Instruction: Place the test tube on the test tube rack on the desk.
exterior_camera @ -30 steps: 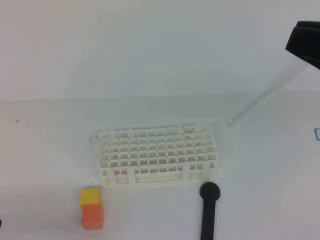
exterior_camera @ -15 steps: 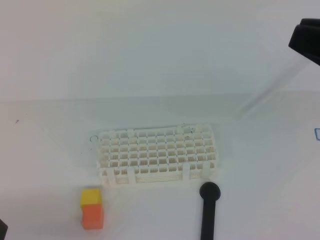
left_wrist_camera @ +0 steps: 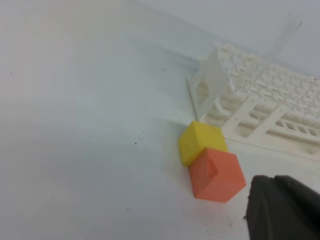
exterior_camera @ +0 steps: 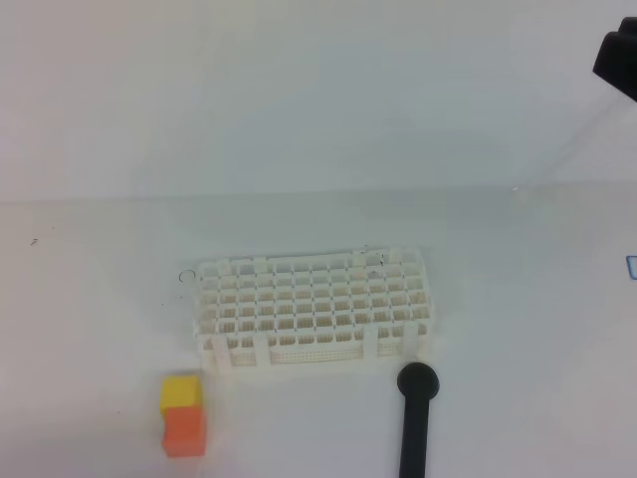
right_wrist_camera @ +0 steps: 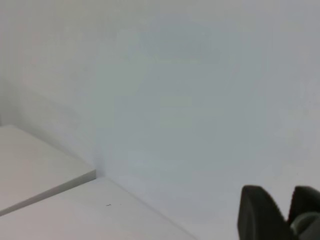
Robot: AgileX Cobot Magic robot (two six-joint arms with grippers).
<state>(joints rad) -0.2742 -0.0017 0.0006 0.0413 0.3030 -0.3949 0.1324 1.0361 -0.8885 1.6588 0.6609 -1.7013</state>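
Observation:
The white lattice test tube rack [exterior_camera: 314, 314] stands on the white desk [exterior_camera: 100, 299], a little below the middle of the high view. My right gripper [exterior_camera: 619, 58] hangs high at the top right corner, shut on the test tube [exterior_camera: 559, 145]. The nearly see-through tube slants down-left from it to a tip well above and right of the rack. In the right wrist view the dark fingers [right_wrist_camera: 260, 215] show at the bottom right. My left gripper [left_wrist_camera: 280, 207] appears only as a dark shape at the bottom right of the left wrist view.
A yellow-and-orange block [exterior_camera: 183, 416] [left_wrist_camera: 210, 160] sits in front of the rack's left corner. A black rod with a round knob [exterior_camera: 416, 418] lies in front of the rack's right corner. A small blue mark [exterior_camera: 631, 265] sits at the right edge.
My right gripper has risen and drawn back to the upper right, carrying the tube. The tube's tip has moved up and right, away from the rack's far right corner.

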